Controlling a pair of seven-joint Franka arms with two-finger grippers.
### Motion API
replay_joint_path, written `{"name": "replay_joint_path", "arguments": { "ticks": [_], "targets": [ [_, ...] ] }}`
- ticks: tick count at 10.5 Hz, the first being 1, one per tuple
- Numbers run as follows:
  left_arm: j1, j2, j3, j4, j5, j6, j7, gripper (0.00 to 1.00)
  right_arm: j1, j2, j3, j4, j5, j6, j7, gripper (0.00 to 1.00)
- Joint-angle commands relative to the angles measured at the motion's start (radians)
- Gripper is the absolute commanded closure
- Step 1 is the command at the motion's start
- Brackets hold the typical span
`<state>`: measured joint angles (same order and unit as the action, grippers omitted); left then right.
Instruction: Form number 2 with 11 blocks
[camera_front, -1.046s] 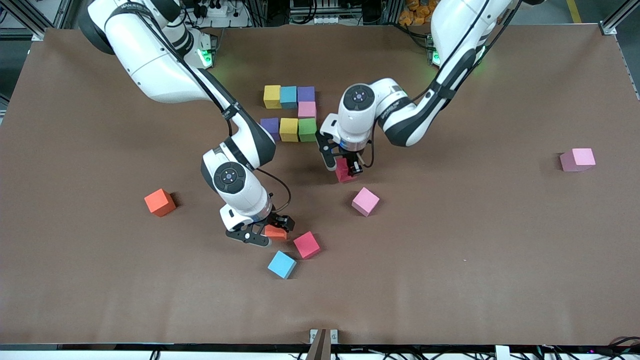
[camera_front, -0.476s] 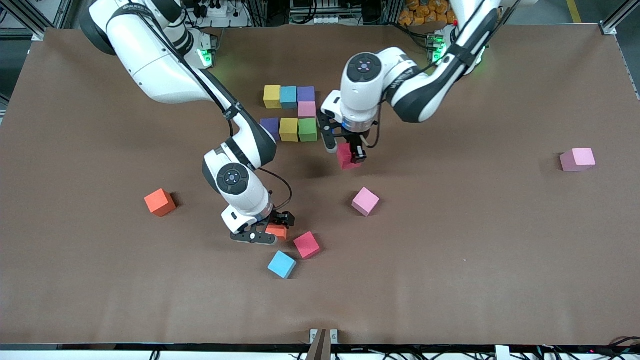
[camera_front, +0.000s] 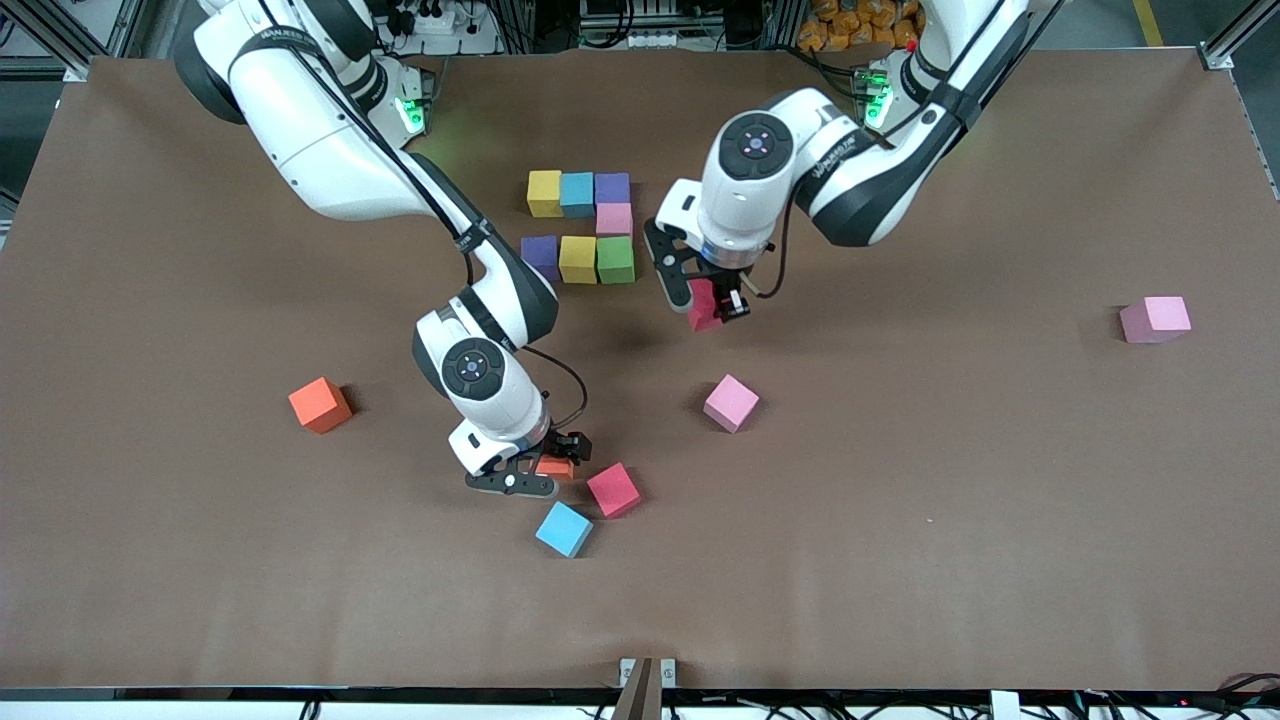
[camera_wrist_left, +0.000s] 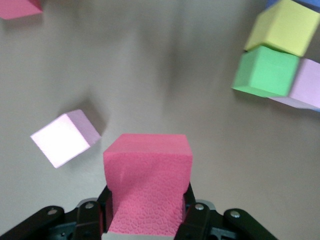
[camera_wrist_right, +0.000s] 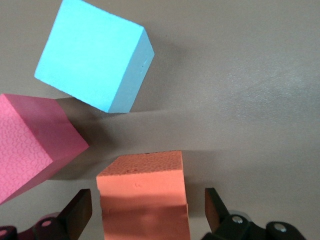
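The partial number 2 stands as seven cubes: yellow (camera_front: 544, 192), light blue (camera_front: 577, 193) and purple (camera_front: 612, 187) in a row, pink (camera_front: 614, 218) below, then green (camera_front: 615, 258), yellow (camera_front: 577, 258) and purple (camera_front: 540, 255). My left gripper (camera_front: 706, 300) is shut on a red block (camera_front: 703, 306), held in the air over bare table beside the green cube; the block also shows in the left wrist view (camera_wrist_left: 147, 175). My right gripper (camera_front: 535, 472) is open, low at the table, its fingers (camera_wrist_right: 77, 212) either side of an orange block (camera_wrist_right: 142, 195), with gaps.
Loose blocks: a red one (camera_front: 613, 489) and a light blue one (camera_front: 564, 529) beside the right gripper, a pink one (camera_front: 731, 402) mid-table, an orange one (camera_front: 320, 404) toward the right arm's end, a pink one (camera_front: 1156, 319) toward the left arm's end.
My left gripper has risen from the table with the red block and shifted toward the left arm's base. My right gripper has barely moved around the orange block.
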<state>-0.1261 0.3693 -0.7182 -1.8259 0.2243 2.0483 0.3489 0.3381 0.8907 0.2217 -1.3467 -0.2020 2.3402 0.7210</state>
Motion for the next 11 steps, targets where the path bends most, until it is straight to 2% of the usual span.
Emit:
{"name": "replay_joint_path", "arguments": {
  "ticks": [1,3,4,6,9,11],
  "targets": [
    [0.011,-0.021,-0.055,0.02,-0.025,-0.094,-0.019,1.0,0.013,0.014,-0.01,0.032,-0.01,-0.009,0.032,1.0],
    [0.014,-0.041,-0.072,0.022,-0.025,-0.109,-0.019,1.0,0.012,-0.01,-0.01,0.011,-0.011,-0.013,0.037,1.0],
    [0.014,-0.041,-0.072,0.023,-0.023,-0.109,-0.022,1.0,0.001,-0.056,-0.01,-0.052,-0.01,-0.013,0.031,1.0],
    [0.016,-0.036,-0.072,0.025,-0.023,-0.109,-0.022,1.0,-0.017,-0.203,0.001,-0.238,-0.008,-0.006,0.025,1.0],
    [0.016,-0.038,-0.07,0.028,-0.023,-0.109,-0.015,1.0,-0.011,-0.413,0.019,-0.571,-0.001,0.097,0.037,1.0],
    [0.016,-0.04,-0.072,0.028,-0.023,-0.111,-0.011,1.0,0.016,-0.501,0.033,-0.704,0.003,0.12,0.046,1.0]
  ]
}}
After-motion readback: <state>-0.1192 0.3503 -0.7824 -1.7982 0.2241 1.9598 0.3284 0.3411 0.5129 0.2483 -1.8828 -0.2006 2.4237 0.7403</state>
